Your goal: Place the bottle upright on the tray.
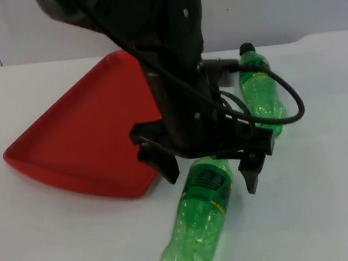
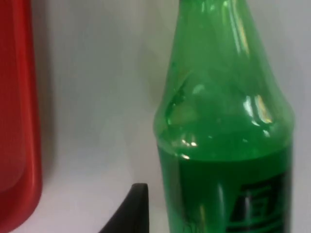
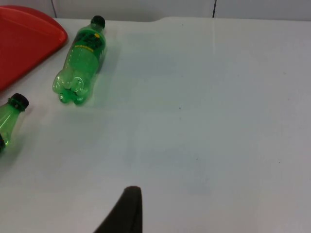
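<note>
While the near bottle (image 1: pixel 202 218) lies flat right of the red tray (image 1: pixel 81 140), it is straddled, ungripped, by the spread left gripper (image 1: pixel 206 167); lifting and standing remain undone.

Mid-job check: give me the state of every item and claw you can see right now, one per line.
Near bottle: lying on its side on the table, straddled by the left claw, not yet gripped.
Far bottle: lying on its side, capped.
Red tray: flat on the table, nothing on it.
Left claw: open, lowered over the near bottle's upper part.
Right claw: waiting above bare table, away from both bottles.
</note>
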Controlling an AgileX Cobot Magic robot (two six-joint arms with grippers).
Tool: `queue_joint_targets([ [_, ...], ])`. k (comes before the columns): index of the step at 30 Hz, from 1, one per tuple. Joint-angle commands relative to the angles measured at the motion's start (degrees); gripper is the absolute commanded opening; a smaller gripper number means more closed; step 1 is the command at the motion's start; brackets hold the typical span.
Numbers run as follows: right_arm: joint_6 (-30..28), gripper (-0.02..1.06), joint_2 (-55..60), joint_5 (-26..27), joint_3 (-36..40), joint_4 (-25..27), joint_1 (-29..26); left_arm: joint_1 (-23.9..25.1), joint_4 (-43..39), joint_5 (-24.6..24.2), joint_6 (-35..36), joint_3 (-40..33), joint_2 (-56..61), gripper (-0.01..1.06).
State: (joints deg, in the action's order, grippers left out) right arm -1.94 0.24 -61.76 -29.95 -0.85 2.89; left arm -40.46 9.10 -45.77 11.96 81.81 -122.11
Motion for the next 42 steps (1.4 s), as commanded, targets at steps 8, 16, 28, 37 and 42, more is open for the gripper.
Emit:
queue_joint_targets([
  [8, -0.22, 1.05, -0.24, 0.0, 0.29, -0.07, -0.3, -0.24, -0.17, 0.27, 0.66, 1.48, -2.63, 1.05],
  [16, -0.22, 1.05, -0.24, 0.0, 0.29, -0.07, -0.3, -0.24, 0.54, 1.04, 0.66, 1.48, -5.36, 1.05],
  [28, -0.22, 1.05, -0.24, 0.0, 0.29, -0.07, -0.3, -0.24, 0.74, 4.08, 0.66, 1.48, -7.28, 1.05],
  [37, -0.22, 1.05, -0.24, 0.0, 0.29, -0.07, -0.3, -0.24, 0.87, 4.39, 0.66, 1.48, -7.91, 1.05],
  [42, -0.22, 1.05, -0.24, 0.0, 0.29, -0.07, -0.3, -0.24, 1.56, 4.02, 0.74, 1.48, -7.91, 0.79],
])
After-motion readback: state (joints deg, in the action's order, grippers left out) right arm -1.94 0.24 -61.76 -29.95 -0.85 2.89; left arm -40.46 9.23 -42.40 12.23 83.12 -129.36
